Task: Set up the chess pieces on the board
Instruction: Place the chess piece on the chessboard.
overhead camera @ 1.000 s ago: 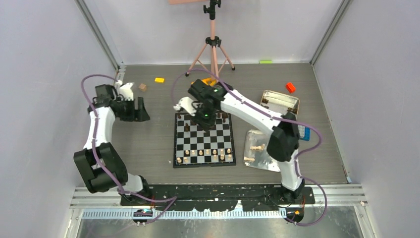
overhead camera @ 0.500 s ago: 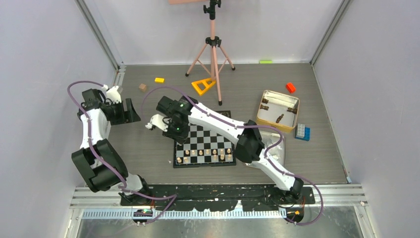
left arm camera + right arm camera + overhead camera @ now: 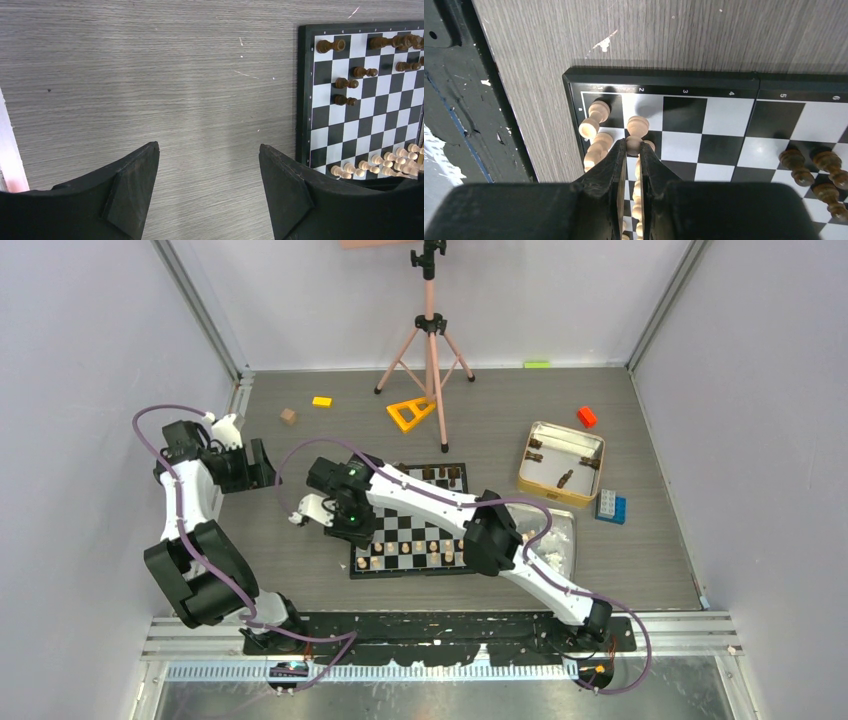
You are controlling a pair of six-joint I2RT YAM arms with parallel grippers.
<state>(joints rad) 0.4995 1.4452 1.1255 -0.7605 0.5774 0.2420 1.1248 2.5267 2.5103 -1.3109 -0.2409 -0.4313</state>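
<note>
While the pale-walled grey table (image 3: 300,440) bears the board (image 3: 420,530), left jaws gape; right jaws pinch a tan chessman (image 3: 636,129).

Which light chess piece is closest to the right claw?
The light piece pinched at the very tips of the right claw. The corner piece and the other light ones stand off to the side of it.

Grey table (image 3: 320,445), board (image 3: 415,530), gold-rimmed tin (image 3: 570,452), likely a silver tray (image 3: 562,540), blocks (image 3: 586,417)
</note>
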